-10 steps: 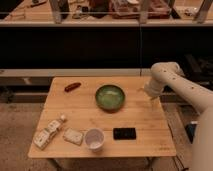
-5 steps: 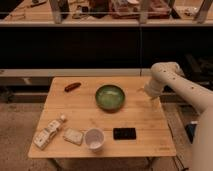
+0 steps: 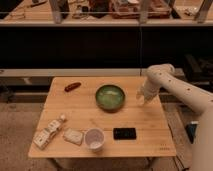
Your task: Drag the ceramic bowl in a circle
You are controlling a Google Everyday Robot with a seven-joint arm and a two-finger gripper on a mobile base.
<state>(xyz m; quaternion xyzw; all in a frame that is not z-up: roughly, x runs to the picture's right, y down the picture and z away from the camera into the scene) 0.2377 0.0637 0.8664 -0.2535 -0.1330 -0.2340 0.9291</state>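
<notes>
The ceramic bowl [image 3: 110, 96] is round, shallow and glossy green with a darker rim. It sits on the wooden table [image 3: 150, 127], a little behind the table's middle. My gripper [image 3: 140, 97] hangs from the white arm just right of the bowl, a small gap away from its rim and low over the table. It holds nothing that I can see. The smaller white cup [image 3: 94, 138] stands near the front edge.
A red sausage-like item [image 3: 72, 86] lies at the back left. A flat black object [image 3: 124, 133] lies right of the cup. A pale packet [image 3: 73, 136] and a small bottle [image 3: 48, 132] lie at the front left. Dark shelving runs behind the table.
</notes>
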